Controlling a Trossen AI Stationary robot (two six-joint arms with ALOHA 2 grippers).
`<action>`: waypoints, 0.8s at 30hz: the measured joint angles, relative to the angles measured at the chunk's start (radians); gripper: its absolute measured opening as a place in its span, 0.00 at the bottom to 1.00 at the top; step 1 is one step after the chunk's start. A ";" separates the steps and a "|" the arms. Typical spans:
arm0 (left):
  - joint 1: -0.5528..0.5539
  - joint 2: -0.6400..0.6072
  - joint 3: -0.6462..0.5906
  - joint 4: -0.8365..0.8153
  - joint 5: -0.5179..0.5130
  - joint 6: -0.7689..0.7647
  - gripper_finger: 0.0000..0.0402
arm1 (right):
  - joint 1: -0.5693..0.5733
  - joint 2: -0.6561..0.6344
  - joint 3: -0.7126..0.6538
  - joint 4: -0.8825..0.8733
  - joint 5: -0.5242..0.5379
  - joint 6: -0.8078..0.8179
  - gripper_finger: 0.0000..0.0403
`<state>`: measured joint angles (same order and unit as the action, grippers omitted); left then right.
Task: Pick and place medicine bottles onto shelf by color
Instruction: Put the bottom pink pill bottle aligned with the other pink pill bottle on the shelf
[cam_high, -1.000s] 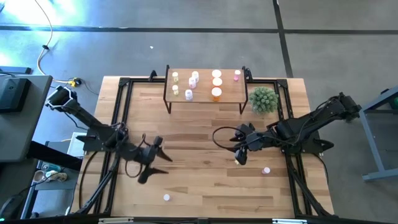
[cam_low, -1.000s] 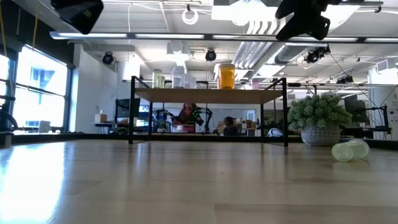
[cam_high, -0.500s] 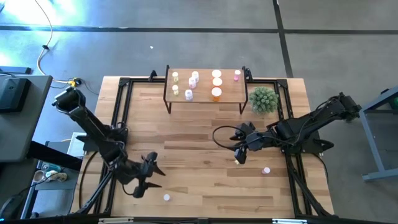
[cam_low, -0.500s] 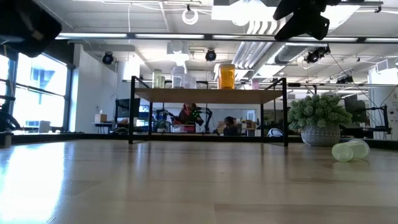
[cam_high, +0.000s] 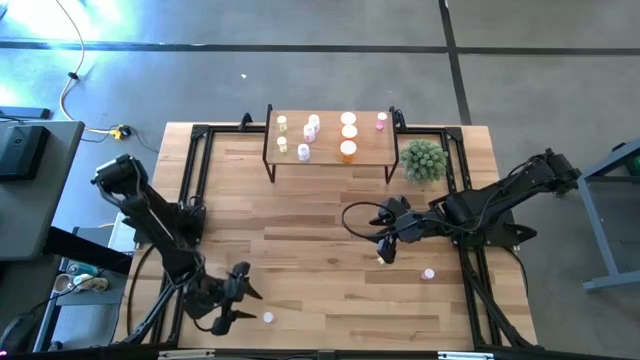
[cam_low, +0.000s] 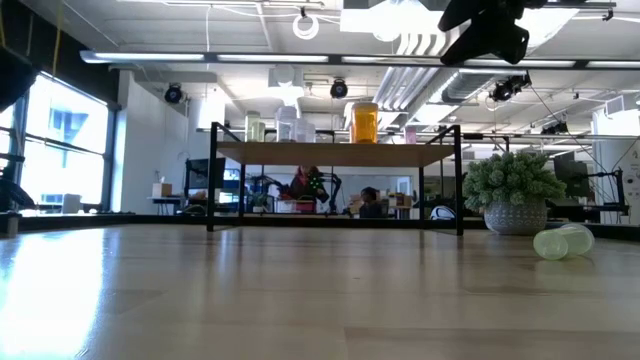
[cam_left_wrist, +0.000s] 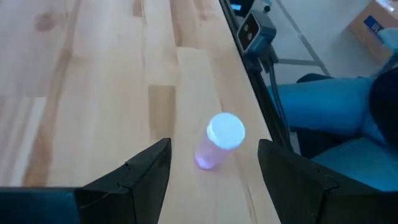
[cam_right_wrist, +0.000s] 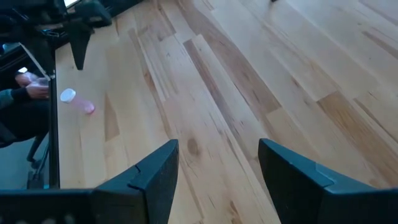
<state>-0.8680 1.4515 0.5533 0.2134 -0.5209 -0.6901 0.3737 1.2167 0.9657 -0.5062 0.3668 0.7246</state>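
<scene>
A pink medicine bottle (cam_left_wrist: 217, 142) with a white cap stands upright near the table's near edge. My left gripper (cam_high: 238, 305) hovers low just to its left, open, and the bottle shows ahead between its fingers, untouched. My right gripper (cam_high: 386, 240) hangs open above the table's middle right. A pale yellow-green bottle (cam_high: 383, 258) lies on its side just nearer than it, and another pink bottle (cam_high: 428, 273) lies to its right. The shelf (cam_high: 330, 139) stands at the far edge with several bottles upright on its top.
A green spiky plant (cam_high: 423, 160) in a pot stands right of the shelf. Black frame rails (cam_high: 190, 200) run along the table's left and right sides. A person in blue (cam_left_wrist: 329, 106) is close beyond the table's edge by the left gripper.
My left gripper has swung toward the table's near edge and gone down, rolling as it went, and now stands close to the pink bottle there. Its fingers have stayed open. The bottles have not moved.
</scene>
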 joint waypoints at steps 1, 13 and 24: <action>-0.003 0.017 0.000 0.011 0.000 -0.005 0.57 | 0.000 0.000 0.000 0.002 0.001 0.000 0.52; -0.018 0.181 0.000 0.213 -0.016 -0.006 0.57 | 0.000 0.000 0.000 0.007 0.004 0.000 0.52; 0.009 0.305 0.066 0.281 -0.052 0.042 0.57 | 0.000 0.000 0.000 0.009 0.005 0.000 0.52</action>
<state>-0.8591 1.7565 0.6193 0.4939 -0.5728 -0.6479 0.3737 1.2167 0.9657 -0.4976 0.3714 0.7250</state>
